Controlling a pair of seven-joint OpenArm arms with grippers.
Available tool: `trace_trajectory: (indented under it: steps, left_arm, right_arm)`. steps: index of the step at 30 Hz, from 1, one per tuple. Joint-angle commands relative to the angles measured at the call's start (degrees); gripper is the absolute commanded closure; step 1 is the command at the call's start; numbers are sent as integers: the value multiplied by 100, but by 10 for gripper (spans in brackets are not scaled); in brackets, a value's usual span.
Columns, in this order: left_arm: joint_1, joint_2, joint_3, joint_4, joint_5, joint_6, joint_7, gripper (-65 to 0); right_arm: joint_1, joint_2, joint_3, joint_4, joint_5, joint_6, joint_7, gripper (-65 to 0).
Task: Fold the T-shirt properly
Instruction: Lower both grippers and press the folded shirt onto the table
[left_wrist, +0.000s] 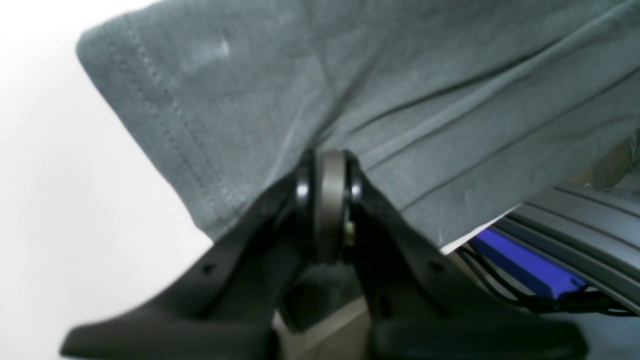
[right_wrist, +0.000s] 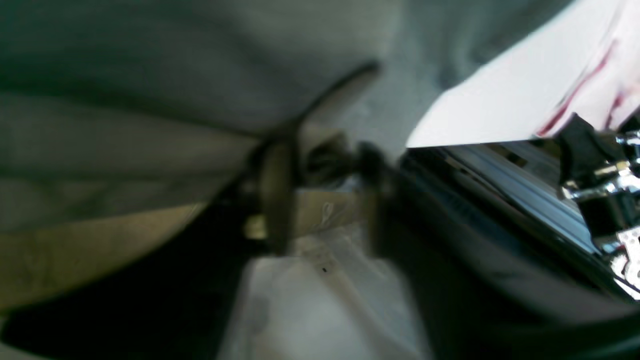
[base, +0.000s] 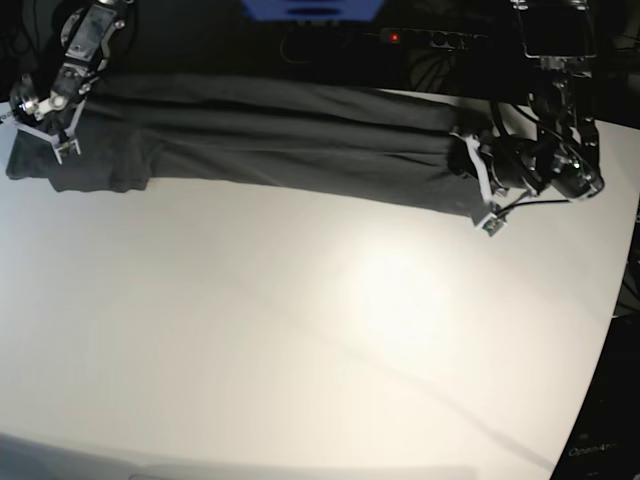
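Note:
The dark grey T-shirt (base: 280, 130) lies stretched in a long band along the far edge of the white table (base: 300, 350). My left gripper (base: 480, 185) is at its right end. In the left wrist view, this gripper (left_wrist: 327, 170) is shut on a bunch of the cloth (left_wrist: 400, 75), near a stitched hem. My right gripper (base: 50, 130) is at the shirt's left end. The right wrist view is blurred. There the gripper (right_wrist: 322, 165) has cloth (right_wrist: 150, 75) creasing toward its tips, and it is partly open.
The table's far edge runs right behind the shirt. A blue object (left_wrist: 525, 265), black cables and a metal rail (left_wrist: 575, 220) lie beyond it. The blue object also shows at the top of the base view (base: 312, 8). The table's right edge curves inward (base: 610, 330).

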Motion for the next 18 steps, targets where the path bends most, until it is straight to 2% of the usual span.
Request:
trace_trajectory:
  steps: [1,3,5,12,18]
  left_arm:
    - [-11,-92,-43,30,264,29,133,-26]
    - [-11,-92,-43,30,255,29,133,-26]
    - [-11,-92,-43,30,264,29,133,-26]
    - [-29,-83,-43,30,264,29,133,-26]
    - [-38,-83,-43,30,264,29,133,-26]
  right_arm:
    - [-15,26,37,47,39,36,-58,-328]
    - [-15,26,37,56,39,36,-58,-432]
    - [-15,26,46,56,39,36,-58,-474]
    - [-15,61,37,399,-5,36,-119,-474]
    - [231,386,2,874,4,36,-647,-474]
